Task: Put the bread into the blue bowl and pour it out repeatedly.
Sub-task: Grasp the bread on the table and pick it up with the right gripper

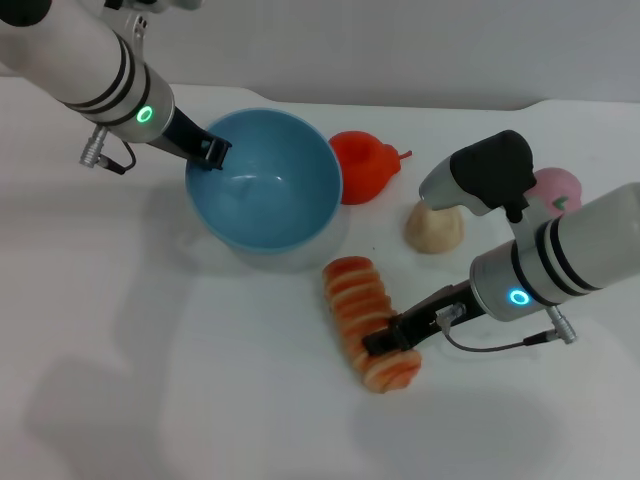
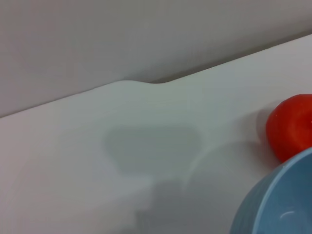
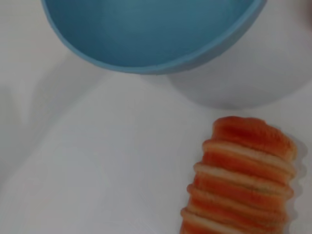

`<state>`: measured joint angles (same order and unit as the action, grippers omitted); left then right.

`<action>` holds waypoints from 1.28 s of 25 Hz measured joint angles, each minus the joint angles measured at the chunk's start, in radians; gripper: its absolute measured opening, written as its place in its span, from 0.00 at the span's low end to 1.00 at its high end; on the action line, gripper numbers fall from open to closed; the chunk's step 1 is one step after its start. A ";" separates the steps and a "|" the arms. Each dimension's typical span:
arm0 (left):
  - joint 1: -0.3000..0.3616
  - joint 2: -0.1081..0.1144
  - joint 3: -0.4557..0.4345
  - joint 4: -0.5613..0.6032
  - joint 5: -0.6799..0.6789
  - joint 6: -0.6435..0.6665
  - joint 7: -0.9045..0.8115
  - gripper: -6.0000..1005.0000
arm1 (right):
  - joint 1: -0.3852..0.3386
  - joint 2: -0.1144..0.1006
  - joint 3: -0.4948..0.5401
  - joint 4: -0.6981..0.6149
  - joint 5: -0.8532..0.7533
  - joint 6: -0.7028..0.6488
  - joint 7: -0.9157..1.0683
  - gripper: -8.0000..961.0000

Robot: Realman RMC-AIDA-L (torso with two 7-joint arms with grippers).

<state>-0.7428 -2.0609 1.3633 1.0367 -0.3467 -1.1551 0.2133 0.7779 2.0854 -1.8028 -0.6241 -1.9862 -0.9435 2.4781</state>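
Note:
The blue bowl (image 1: 265,185) is tilted and raised a little off the white table, its opening facing the front. My left gripper (image 1: 210,150) is shut on its left rim. The bowl also shows in the left wrist view (image 2: 278,200) and the right wrist view (image 3: 151,34), and it is empty. The bread (image 1: 368,322), ridged orange and cream, lies on the table in front of the bowl; it also shows in the right wrist view (image 3: 241,175). My right gripper (image 1: 388,340) is down on the bread's near end, closing on it.
A red-orange hollow fruit toy (image 1: 365,165) lies right of the bowl, also in the left wrist view (image 2: 291,126). A round beige bun (image 1: 434,226) and a pink toy (image 1: 556,188) sit at the right. The table's back edge runs behind the bowl.

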 joint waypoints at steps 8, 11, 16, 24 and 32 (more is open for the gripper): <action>-0.003 -0.002 0.000 -0.001 -0.010 -0.006 -0.007 0.01 | -0.053 -0.012 0.098 -0.044 0.003 -0.023 -0.033 0.45; -0.003 -0.004 0.002 -0.003 -0.015 -0.012 -0.013 0.01 | -0.102 -0.017 0.209 -0.082 0.005 -0.075 -0.074 0.40; -0.011 -0.003 0.013 -0.006 -0.015 -0.036 -0.014 0.01 | -0.188 -0.014 0.440 -0.149 0.010 -0.223 -0.197 0.35; -0.032 -0.004 0.088 -0.021 -0.051 -0.055 -0.014 0.01 | -0.267 -0.018 0.662 -0.235 0.230 -0.537 -0.507 0.28; -0.089 -0.004 0.145 -0.104 -0.171 -0.096 -0.003 0.01 | -0.266 -0.011 0.682 -0.225 0.357 -0.555 -0.796 0.16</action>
<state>-0.8314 -2.0651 1.5086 0.9326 -0.5179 -1.2515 0.2105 0.5115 2.0749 -1.1212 -0.8492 -1.6296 -1.4989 1.6819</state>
